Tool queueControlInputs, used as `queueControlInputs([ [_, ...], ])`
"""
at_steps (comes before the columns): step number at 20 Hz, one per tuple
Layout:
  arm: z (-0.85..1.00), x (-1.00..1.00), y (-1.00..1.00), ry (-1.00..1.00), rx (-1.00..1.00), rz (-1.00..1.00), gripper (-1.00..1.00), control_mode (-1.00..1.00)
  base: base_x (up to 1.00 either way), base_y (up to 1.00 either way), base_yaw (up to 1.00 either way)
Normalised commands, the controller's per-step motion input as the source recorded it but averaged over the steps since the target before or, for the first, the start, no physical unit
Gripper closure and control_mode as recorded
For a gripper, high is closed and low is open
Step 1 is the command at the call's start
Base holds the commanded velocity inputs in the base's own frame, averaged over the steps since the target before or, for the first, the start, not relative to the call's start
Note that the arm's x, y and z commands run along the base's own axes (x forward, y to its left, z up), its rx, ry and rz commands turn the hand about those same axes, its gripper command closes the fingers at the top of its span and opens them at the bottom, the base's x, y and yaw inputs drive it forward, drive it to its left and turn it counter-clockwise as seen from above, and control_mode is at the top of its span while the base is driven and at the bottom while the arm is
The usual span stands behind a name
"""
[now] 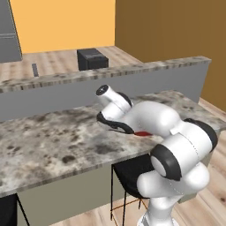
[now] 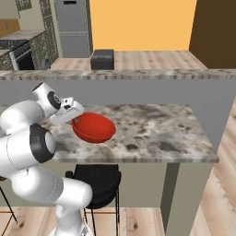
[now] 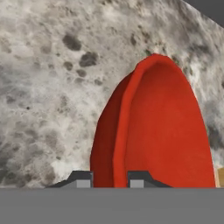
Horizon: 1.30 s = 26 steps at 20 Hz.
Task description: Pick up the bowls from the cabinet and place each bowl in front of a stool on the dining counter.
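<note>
Pincer: the pincer [image 3: 110, 179] is clenched on the rim of the red bowl [image 2: 94, 126], one finger [image 3: 82, 179] seen outside the wall and the other inside it, in the hand view.
Red bowl: glossy and bright red, it is held over the speckled stone surface [image 2: 156, 129] of the dining counter, toward its near edge; in the right base view it appears slightly tilted, and whether its base touches the stone cannot be told.
Bowl in left base view: only a small red sliver [image 1: 142, 133] is seen under the arm.
Arm: the white arm [image 2: 27, 138] is bent over the near edge of the surface, with the hand reaching to the bowl's left side in the right base view.
Stool: a black stool [image 2: 97, 182] is seen below the near edge of the surface, almost directly under the bowl.
Back ledge: a raised stone-topped ledge [image 2: 138, 73] runs along the far side of the surface.
Dark box: a dark box [image 2: 102, 59] is seen on the wooden floor beyond the ledge.
</note>
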Motion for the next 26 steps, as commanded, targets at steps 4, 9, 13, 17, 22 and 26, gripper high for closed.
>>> queueControlInputs([
  [4, -0.41, 0.0, -0.21, 0.01, -0.11, 0.0, 1.0, -1.0, 0.0, 0.0, 0.0],
  [9, -0.19, 0.0, -0.07, 0.01, -0.1, 0.0, 1.0, -1.0, 0.0, 0.0, 0.0],
  [13, -0.14, 0.04, 0.09, 0.0, -0.01, 0.0, 1.0, -1.0, 0.0, 0.0, 0.0],
  [17, -0.12, 0.07, 0.18, 0.0, 0.0, 0.0, 1.0, -1.0, 0.0, 0.0, 0.0],
  [22, -0.34, 0.09, 0.2, 0.0, 0.0, 0.0, 1.0, -1.0, 0.0, 0.0, 0.0],
  [26, -0.53, 0.15, 0.02, 0.0, 0.0, 0.02, 1.0, -1.0, 0.0, 0.0, 0.0],
])
